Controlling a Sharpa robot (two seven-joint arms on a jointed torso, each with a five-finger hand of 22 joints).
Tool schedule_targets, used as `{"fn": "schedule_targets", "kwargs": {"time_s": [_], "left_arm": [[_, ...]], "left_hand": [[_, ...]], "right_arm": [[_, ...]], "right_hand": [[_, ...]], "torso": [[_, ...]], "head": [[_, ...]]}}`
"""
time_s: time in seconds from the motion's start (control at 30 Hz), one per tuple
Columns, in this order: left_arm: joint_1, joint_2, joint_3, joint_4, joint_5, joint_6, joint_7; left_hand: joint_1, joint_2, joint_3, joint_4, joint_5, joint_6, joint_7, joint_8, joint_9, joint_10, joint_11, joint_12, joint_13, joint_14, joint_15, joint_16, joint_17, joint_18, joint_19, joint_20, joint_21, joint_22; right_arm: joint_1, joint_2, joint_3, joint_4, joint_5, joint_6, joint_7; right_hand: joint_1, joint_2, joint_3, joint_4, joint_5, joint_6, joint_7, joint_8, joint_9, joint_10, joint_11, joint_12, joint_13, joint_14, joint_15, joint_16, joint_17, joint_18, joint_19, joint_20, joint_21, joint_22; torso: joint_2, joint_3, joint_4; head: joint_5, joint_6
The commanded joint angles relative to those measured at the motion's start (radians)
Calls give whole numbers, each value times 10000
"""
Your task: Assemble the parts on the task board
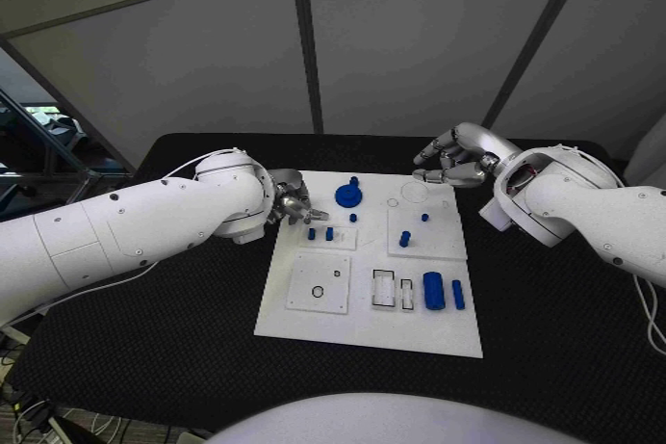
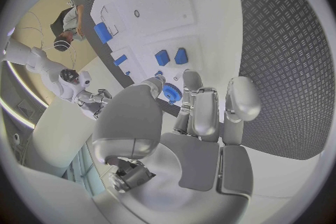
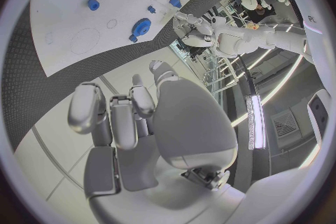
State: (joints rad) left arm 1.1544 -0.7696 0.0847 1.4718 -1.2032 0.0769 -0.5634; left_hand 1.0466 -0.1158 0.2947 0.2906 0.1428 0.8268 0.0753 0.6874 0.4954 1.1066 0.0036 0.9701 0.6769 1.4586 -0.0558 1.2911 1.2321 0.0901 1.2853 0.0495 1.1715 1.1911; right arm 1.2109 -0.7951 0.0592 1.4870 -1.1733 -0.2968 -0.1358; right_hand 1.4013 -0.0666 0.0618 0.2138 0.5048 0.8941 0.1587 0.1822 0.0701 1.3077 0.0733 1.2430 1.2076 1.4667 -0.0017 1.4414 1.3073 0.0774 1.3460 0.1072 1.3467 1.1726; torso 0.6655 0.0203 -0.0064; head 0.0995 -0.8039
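Note:
The white task board [image 1: 364, 321] lies in the middle of the black table. A blue gear [image 1: 348, 194] sits at its far edge, and small blue pegs [image 1: 320, 235] stand just nearer. Another peg [image 1: 404, 239] stands right of centre. A blue cylinder [image 1: 433, 290] and a blue bar [image 1: 458, 294] lie near the right edge. My left hand [image 1: 294, 205] hovers at the board's far left edge, holding nothing, with the gear [image 2: 170, 91] just beyond its fingers [image 2: 204, 109]. My right hand [image 1: 451, 160] hangs past the far right corner, empty, its fingers [image 3: 133, 106] loosely bent.
Rectangular slots [image 1: 393, 290] and a square plate with a ring mark [image 1: 320, 282] sit on the board's near half. Black table [image 1: 166, 328] surrounds the board on all sides. Grey panels stand behind the table's far edge.

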Motion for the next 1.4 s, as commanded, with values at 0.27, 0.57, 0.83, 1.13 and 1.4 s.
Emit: {"fn": "schedule_targets", "kwargs": {"time_s": [0.27,0.57,0.83,1.13,1.4], "left_arm": [[57,342,-1,-196,474,-2778,3399],[62,790,-357,-484,-824,-3288,4839],[61,1233,-613,-980,-1924,-2661,4766],[56,1653,-709,-1502,-2613,-2030,4522],[53,1827,-718,-1689,-2781,-1662,4338]], "left_hand": [[2835,-708,1264,-861,11,-1598,816,-777,-826,-2550,775,-1739,-1421,-2217,661,-3122,-3678,839,-2758,563,-3854,-2991],[3837,-1105,1354,-1209,-31,-857,857,-1552,-2046,-2428,887,-2666,-2862,-1588,772,-1542,-2771,918,-2259,751,-3870,-2948],[3901,-1197,1423,-1158,-13,-186,775,-2342,-2895,-2299,865,-3650,-3978,-464,692,-92,-1545,419,-350,656,-1417,-879],[3904,-1202,1394,-1220,-14,378,700,-2979,-3436,-1917,850,-4648,-4949,68,656,612,-877,195,450,614,-361,83],[3732,-1220,1076,-1175,-31,549,664,-3164,-3582,-1741,823,-4821,-5170,245,628,865,-594,100,751,592,47,453]], "right_arm": [[17,55,5,-31,-33,52,46],[17,112,5,-44,-33,78,50],[17,148,5,-49,-34,125,41],[16,169,5,-84,-34,132,44],[16,176,5,-86,-34,130,52]], "right_hand": [[88,24,51,-1,53,-39,25,38,-14,-18,-25,-1,-30,600,-43,-38,727,69,-20,-56,-70,-26],[88,26,57,5,74,-30,25,43,-12,-40,-25,-25,-57,599,-43,-41,723,73,-30,-56,-81,-44],[88,27,59,6,78,-28,25,45,-12,-43,-25,-28,-60,599,-43,-41,724,73,-30,-56,-82,-45],[88,32,66,12,92,-21,25,49,-10,-15,-26,8,-20,602,-43,-33,737,70,-22,-56,-74,-31],[87,33,69,16,97,-17,25,52,-9,-18,-25,3,-26,602,-43,-33,736,70,-20,-56,-73,-28]], "torso": [[22,8,-45],[30,4,-40],[18,5,-28],[18,9,-24],[21,9,-31]], "head": [[-115,88],[-181,119],[-203,144],[-208,174],[-237,159]]}}
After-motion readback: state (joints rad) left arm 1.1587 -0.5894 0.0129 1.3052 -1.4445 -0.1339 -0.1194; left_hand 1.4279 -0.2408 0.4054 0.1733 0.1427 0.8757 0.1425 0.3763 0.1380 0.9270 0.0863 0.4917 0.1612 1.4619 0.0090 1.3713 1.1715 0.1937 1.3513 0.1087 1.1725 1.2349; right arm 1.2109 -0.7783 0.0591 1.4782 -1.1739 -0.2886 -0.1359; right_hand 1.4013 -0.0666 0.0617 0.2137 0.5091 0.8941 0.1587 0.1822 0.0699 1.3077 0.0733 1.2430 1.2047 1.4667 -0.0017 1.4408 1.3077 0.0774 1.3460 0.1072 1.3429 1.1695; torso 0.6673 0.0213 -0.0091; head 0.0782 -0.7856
